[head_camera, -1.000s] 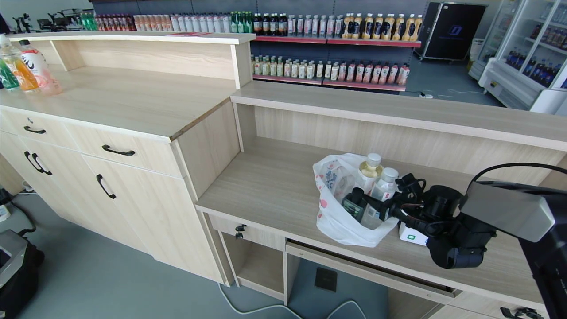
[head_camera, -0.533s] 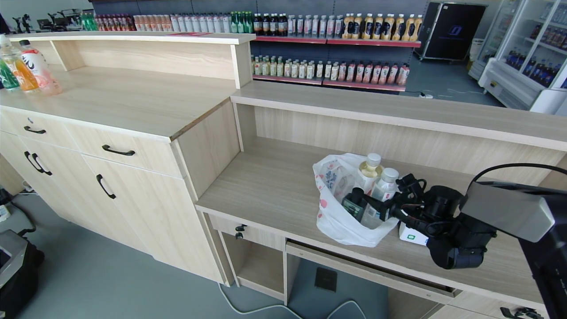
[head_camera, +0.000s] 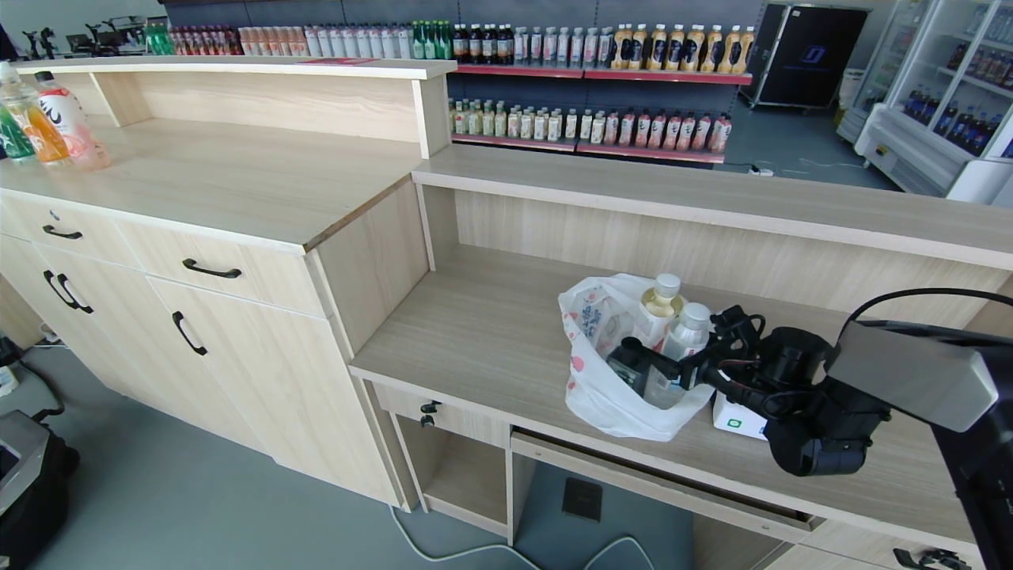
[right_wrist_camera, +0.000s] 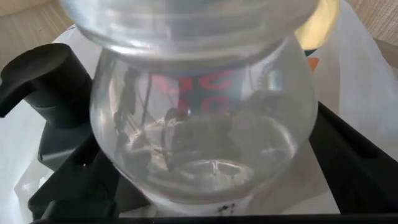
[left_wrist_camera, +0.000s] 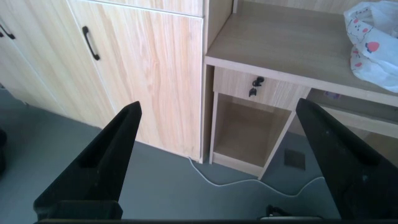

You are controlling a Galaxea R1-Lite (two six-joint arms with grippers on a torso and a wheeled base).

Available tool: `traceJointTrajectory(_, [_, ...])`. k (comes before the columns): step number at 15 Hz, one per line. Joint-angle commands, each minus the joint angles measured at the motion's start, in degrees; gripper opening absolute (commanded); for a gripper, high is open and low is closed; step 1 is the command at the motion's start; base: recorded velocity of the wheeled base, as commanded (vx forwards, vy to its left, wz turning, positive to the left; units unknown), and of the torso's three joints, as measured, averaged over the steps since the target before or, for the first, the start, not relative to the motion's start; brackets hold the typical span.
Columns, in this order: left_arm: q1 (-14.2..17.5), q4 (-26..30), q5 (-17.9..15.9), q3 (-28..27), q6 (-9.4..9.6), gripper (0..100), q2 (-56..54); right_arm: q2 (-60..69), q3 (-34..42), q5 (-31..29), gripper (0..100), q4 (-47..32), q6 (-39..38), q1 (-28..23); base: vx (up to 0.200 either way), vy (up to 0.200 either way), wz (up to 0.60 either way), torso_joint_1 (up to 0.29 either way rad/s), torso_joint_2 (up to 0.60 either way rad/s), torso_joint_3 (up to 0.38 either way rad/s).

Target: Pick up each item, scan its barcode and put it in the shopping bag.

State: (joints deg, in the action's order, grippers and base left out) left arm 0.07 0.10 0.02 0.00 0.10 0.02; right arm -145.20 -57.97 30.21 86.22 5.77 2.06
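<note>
The right arm reaches in from the right, low across the lower desk (head_camera: 491, 332), its wrist level with the mouth of the shopping bag (head_camera: 601, 400). The right gripper (head_camera: 661, 360) is open around a clear bottle (head_camera: 687, 328) with a white cap. In the right wrist view the black fingers (right_wrist_camera: 50, 81) stand open on both sides of the bottle's rounded body. The bottle stands nearly upright with its lower part inside the bag's opening, just beside a second bottle (head_camera: 661, 299) already in the bag. A small white box (head_camera: 736, 423) lies on the desk under the arm, touching the bag's right side. The left gripper (left_wrist_camera: 219, 107) hangs over the floor before the cabinet (left_wrist_camera: 155, 68), its fingers spread wide and holding nothing. Well apart, three drink bottles (head_camera: 47, 119) stand on the higher counter (head_camera: 237, 182) at far left — stocked shelves (head_camera: 586, 75) run behind.
</note>
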Motion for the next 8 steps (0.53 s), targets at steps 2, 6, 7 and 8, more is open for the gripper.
traceJointTrajectory(2, [0.0,0.1,0.0,0.0,-0.01,100,0.0,3.1,-0.1,0.0,100,-0.9,-0.7,0.0,0.000,0.000,0.00,0.000,0.00,0.000])
traceJointTrajectory(6, [0.0,0.0,0.0,0.0,-0.01,100,0.0,14.2,0.8,-0.1,100,-7.7,0.0,-0.3,0.000,0.000,0.00,0.000,0.00,0.000])
traceJointTrajectory(7, [0.0,0.0,0.0,0.0,-0.01,100,0.0,20.5,2.7,-0.1,100,-11.2,0.1,-1.1,0.000,0.000,0.00,0.000,0.00,0.000])
traceJointTrajectory(8, [0.0,0.0,0.0,0.0,-0.01,100,0.0,25.2,4.7,-0.2,100,-13.6,0.9,-1.9,0.000,0.000,0.00,0.000,0.00,0.000])
